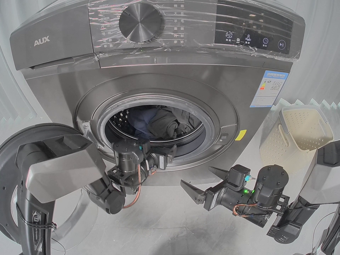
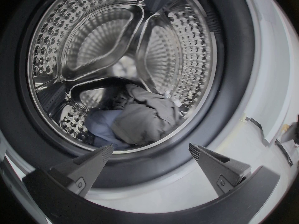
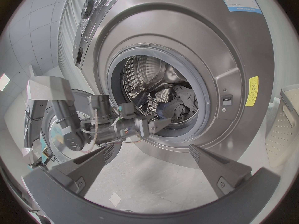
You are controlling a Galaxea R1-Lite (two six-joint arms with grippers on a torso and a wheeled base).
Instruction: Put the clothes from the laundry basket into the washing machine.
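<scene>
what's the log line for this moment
clothes: in drum | laundry basket: no clothes visible | left gripper: open, at drum mouth | right gripper: open, empty

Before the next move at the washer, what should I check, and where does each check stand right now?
1. Grey front-loading washing machine, round door swung open: ok.
2. Left gripper open and empty at the drum mouth: ok.
3. Right gripper open and empty, in front of the machine: ok.
4. Grey and blue clothes inside the steel drum, nothing draped over the rim: ok.
5. Cream perforated laundry basket emptied: the visible part holds nothing, one corner is hidden behind the right arm: cannot tell.
</scene>
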